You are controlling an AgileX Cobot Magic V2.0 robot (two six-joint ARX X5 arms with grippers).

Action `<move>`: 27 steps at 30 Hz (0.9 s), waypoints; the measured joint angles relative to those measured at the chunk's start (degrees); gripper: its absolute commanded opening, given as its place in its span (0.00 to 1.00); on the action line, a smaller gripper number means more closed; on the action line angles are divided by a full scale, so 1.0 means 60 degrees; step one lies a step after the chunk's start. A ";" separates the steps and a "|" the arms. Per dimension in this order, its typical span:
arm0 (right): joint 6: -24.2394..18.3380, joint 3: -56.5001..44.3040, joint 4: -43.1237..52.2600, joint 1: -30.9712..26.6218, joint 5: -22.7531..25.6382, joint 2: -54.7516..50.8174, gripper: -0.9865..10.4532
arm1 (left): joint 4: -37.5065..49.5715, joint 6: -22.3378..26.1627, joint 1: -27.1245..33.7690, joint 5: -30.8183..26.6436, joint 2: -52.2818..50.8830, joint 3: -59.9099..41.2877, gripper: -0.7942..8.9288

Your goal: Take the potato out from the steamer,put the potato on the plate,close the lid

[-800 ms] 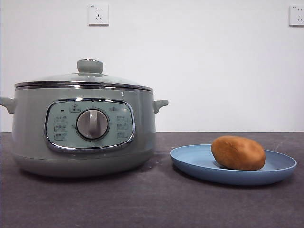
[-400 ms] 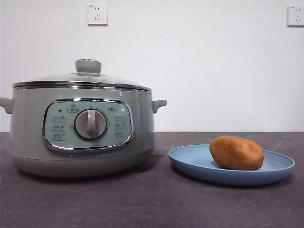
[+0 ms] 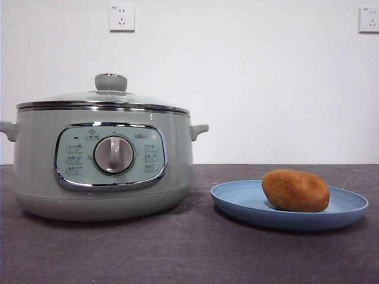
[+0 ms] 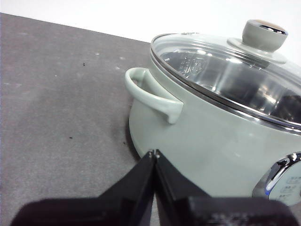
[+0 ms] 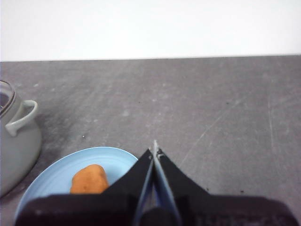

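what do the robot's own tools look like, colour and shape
Both look alike. The left tool and the right tool each have two matte black jaws, wedge-shaped, tapering from a broad black base to thin pointed tips. No cables or markings are visible. Neither arm appears in the front view.

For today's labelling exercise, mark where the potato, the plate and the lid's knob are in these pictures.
potato [image 3: 295, 190]: front view, middle of its brown skin.
plate [image 3: 237, 204]: front view, bare blue rim beside the potato.
lid's knob [image 3: 111, 82]: front view, pale green side of the knob on top of the lid.
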 measured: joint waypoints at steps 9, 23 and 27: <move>0.0040 -0.2339 0.1661 0.0197 0.0018 -0.1541 0.09 | 0.0000 0.0000 0.0000 0.0000 0.0004 0.0000 0.08; 0.0503 -0.3748 0.1351 0.0197 0.0022 -0.3402 0.09 | 0.0000 0.0000 0.0000 0.0000 0.0004 0.0000 0.08; 0.0637 -0.3752 0.1155 0.0197 0.0022 -0.3402 0.09 | 0.0000 0.0000 0.0000 0.0000 0.0000 0.0000 0.08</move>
